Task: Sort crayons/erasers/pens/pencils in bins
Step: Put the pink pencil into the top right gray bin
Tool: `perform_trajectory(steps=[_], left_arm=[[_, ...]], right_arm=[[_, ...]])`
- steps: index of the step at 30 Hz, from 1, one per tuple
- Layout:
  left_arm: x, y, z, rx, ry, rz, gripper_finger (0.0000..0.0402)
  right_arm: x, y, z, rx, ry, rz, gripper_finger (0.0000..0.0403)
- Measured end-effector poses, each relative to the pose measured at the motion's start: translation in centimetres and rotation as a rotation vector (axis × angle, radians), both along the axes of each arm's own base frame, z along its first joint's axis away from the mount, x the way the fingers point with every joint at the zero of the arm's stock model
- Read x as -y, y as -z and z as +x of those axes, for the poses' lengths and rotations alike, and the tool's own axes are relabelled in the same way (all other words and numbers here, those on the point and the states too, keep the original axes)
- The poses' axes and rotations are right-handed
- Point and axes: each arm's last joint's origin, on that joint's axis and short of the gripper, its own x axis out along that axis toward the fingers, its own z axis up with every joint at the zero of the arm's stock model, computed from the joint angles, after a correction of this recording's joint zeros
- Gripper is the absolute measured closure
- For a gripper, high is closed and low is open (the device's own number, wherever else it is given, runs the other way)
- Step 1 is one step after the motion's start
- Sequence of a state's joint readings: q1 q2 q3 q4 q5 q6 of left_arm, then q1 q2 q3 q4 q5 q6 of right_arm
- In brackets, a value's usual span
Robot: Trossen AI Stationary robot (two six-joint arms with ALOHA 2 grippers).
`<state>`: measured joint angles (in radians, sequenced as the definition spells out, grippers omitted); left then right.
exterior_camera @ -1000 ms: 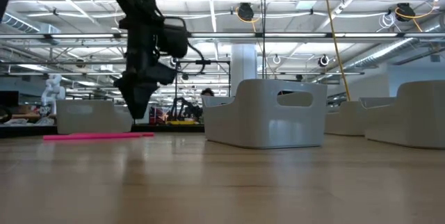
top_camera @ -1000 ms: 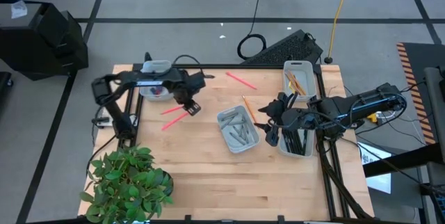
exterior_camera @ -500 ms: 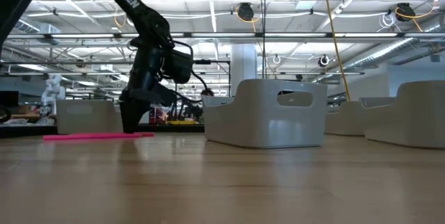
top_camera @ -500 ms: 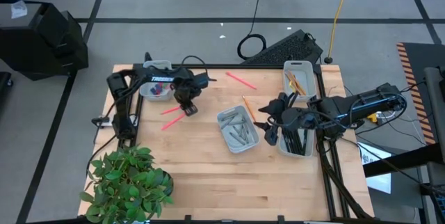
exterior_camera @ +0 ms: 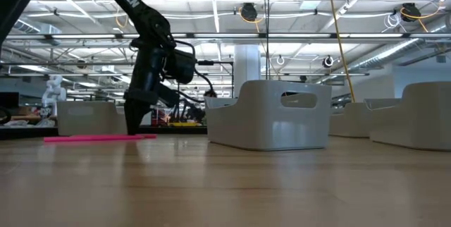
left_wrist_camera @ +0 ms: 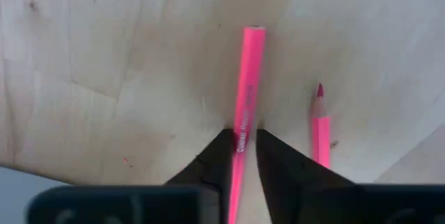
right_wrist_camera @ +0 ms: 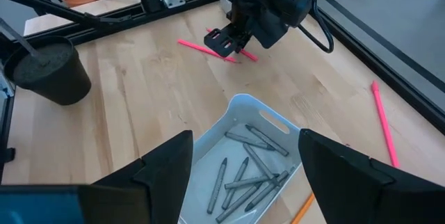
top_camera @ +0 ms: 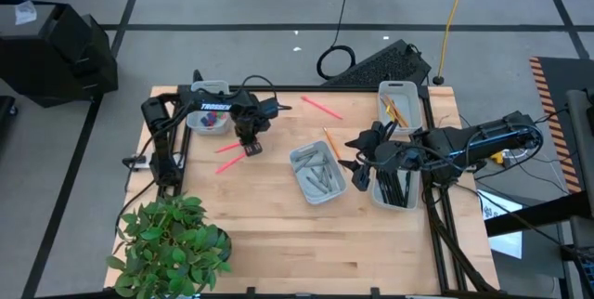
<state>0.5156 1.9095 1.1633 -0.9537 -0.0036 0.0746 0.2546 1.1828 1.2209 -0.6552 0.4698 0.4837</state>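
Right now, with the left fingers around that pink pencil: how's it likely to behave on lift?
The pink pencil looks straight and thin, so probably stiff and light. The left gripper straddles it partway along, not clearly mid-length, so it may tilt when raised. Its slim smooth body lying flat on the table suggests it could roll if nudged or slip between the fingers.
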Motion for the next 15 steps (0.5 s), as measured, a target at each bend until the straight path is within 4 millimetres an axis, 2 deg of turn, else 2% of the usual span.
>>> perform_trajectory(steps=[4,7,15], left_arm=[[-0.1,0.0,0.1,0.006,-0.005,0.009,0.0372],[-0.1,0.1,0.1,0.0,-0.001,0.022,0.0386],[-0.8,-1.1,1.0,0.009,0.0,0.071,0.038]], right_arm=[[0.0,0.0,0.0,-0.005,-0.013,-0.015,0.0149],[0.0,0.0,0.0,-0.006,-0.016,-0.018,0.0149],[-0.1,-0.4,0.3,0.04,-0.018,-0.009,0.0149]])
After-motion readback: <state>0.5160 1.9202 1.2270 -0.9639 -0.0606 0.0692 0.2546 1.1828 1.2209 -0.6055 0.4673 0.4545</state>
